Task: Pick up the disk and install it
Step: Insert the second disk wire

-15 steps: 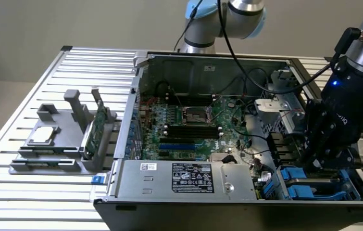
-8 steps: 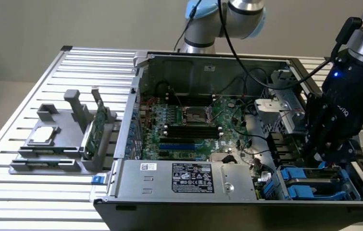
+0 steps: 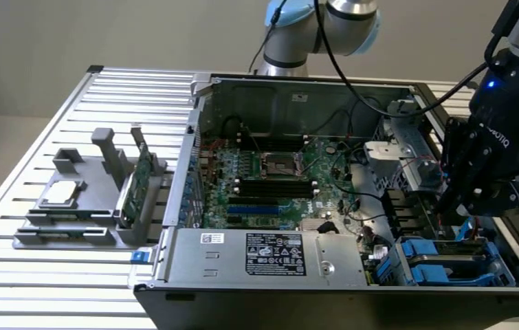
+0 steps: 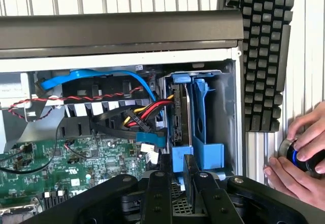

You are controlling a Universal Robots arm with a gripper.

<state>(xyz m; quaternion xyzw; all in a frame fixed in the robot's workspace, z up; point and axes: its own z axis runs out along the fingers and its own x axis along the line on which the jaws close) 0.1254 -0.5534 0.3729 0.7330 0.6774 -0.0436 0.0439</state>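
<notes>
The slatted metal worktop (image 3: 20,275) carried an open computer case (image 3: 240,302), laid on its side so that the motherboard (image 3: 269,179) and the power supply (image 3: 269,254) were exposed. On the exterior view's left, well apart from the case, a grey holder (image 3: 75,220) was seen with a thin green circuit card (image 3: 140,180) standing in it and a small silver square piece (image 3: 62,194) lying on it.

The single arm (image 3: 324,27) reached over the far wall of the case, and the hand (image 3: 456,206) was held inside the case at the exterior view's right, pointing down toward the drive bay in the near right corner. The disk (image 3: 421,253) was found there, already within the bay and framed by its blue rails, directly beneath the hand and apparently just apart from it.

In the wrist view the disk (image 4: 199,122) was seen on edge between the bay's walls, straight ahead of the hand (image 4: 172,186), with its long axis judged to run away from the hand, in line with the approach rather than across it. Red, yellow and black cables (image 4: 147,113) lay just beside the bay.

The hand's jaws were parted by a narrow gap only, and nothing was seen clamped between them.

Beyond the case wall, beside a dark keyboard (image 4: 261,56), a person's hand (image 4: 299,158) rested on a small blue-lit knob.
</notes>
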